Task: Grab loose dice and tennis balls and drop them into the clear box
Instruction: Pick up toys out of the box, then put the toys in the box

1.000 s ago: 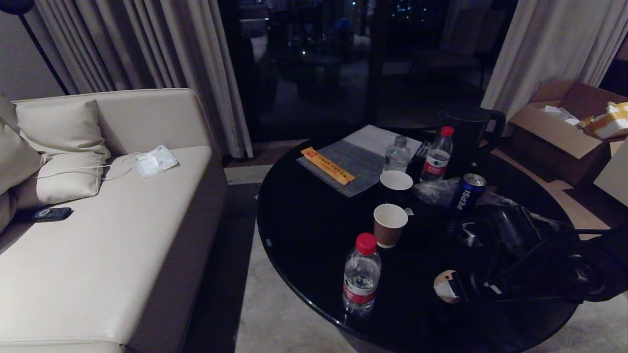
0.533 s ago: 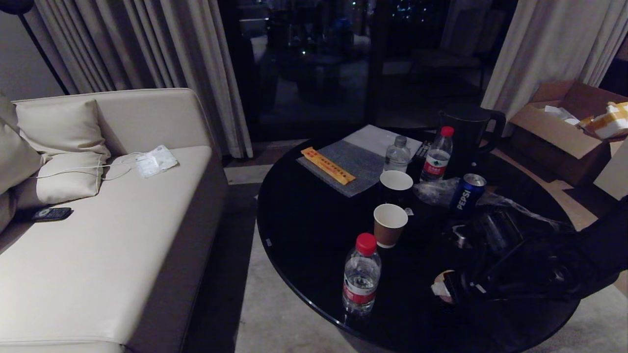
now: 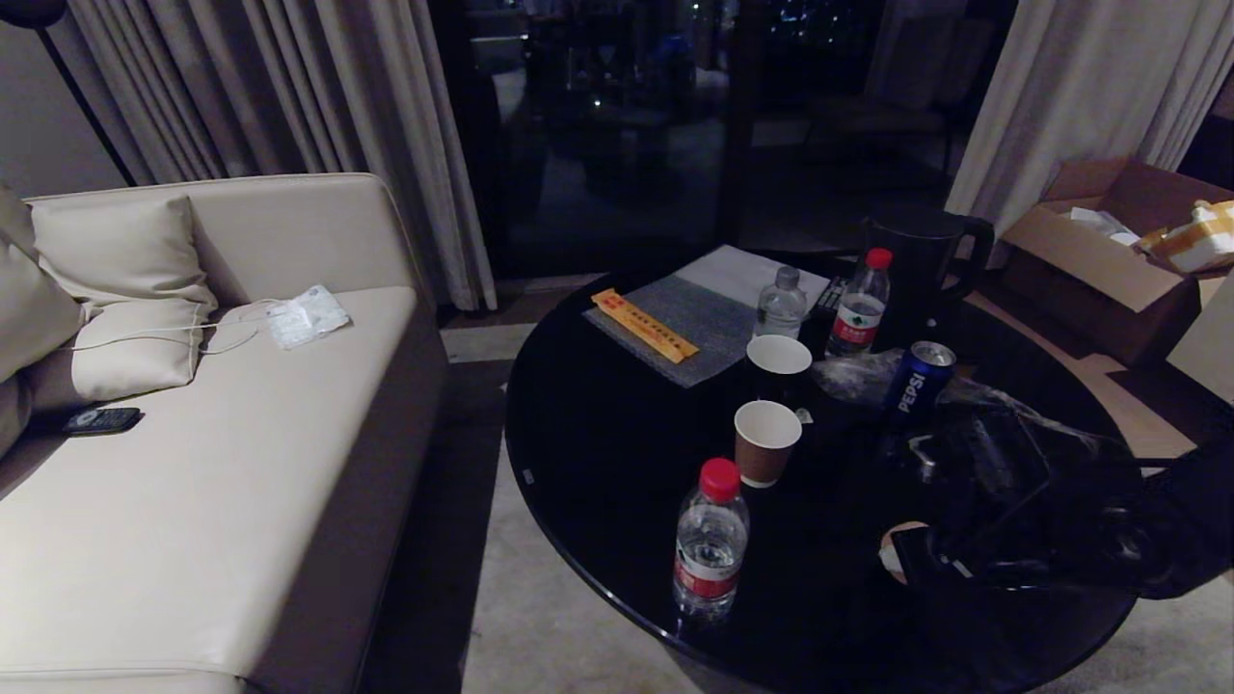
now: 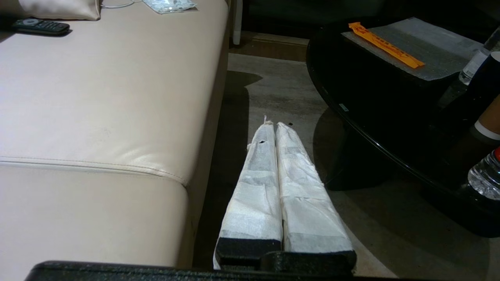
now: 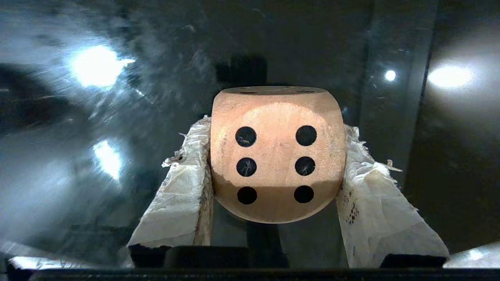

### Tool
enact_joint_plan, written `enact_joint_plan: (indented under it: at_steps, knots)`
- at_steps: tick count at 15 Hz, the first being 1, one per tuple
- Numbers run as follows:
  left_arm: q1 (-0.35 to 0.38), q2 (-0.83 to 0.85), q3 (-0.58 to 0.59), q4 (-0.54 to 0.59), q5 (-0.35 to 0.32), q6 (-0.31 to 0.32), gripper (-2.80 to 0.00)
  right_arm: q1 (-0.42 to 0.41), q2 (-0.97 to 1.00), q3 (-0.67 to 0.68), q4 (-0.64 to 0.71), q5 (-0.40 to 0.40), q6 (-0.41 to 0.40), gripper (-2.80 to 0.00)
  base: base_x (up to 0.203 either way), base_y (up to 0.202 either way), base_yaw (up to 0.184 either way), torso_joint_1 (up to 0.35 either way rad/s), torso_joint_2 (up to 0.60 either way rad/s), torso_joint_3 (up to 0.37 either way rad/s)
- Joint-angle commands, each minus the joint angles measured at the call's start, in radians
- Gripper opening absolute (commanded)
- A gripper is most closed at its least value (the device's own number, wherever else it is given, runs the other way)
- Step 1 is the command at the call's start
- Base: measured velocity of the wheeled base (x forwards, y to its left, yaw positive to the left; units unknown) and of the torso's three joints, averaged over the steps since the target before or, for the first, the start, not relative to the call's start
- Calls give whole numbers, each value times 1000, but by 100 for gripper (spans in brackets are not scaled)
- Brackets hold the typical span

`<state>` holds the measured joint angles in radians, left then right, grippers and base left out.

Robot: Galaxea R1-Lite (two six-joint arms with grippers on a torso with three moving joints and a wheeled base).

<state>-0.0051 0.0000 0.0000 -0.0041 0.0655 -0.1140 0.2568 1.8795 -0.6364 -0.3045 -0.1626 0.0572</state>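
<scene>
Head view: my right gripper (image 3: 901, 557) has shifted slightly along the black table's (image 3: 598, 453) near right edge. Right wrist: its fingers have closed on the tan wooden die (image 5: 278, 154), so lifting comes next. Left wrist: left gripper (image 4: 273, 127) parked, pressed together, over the floor beside the sofa (image 4: 109, 101).
</scene>
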Motion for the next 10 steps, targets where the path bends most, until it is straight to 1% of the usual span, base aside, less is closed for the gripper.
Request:
enact_joint_plan:
  at_steps: [1,3,7,10]
  knots:
    - [1,2,2,0,0,-1,-280,-2,-197,63,17,-1,7,-280,0,0,0,0,0,0]
    - [1,2,2,0,0,-1,-280,-2,-385,140,62,0,16,-280,0,0,0,0,0,0]
    - [1,2,2,0,0,-1,-280,-12,-867,279,230,0,36,-280,0,0,0,0,0,0]
    - [-1,2,2,0,0,-1,-280,-71,-1218,415,307,2,47,-280,0,0,0,0,0,0]
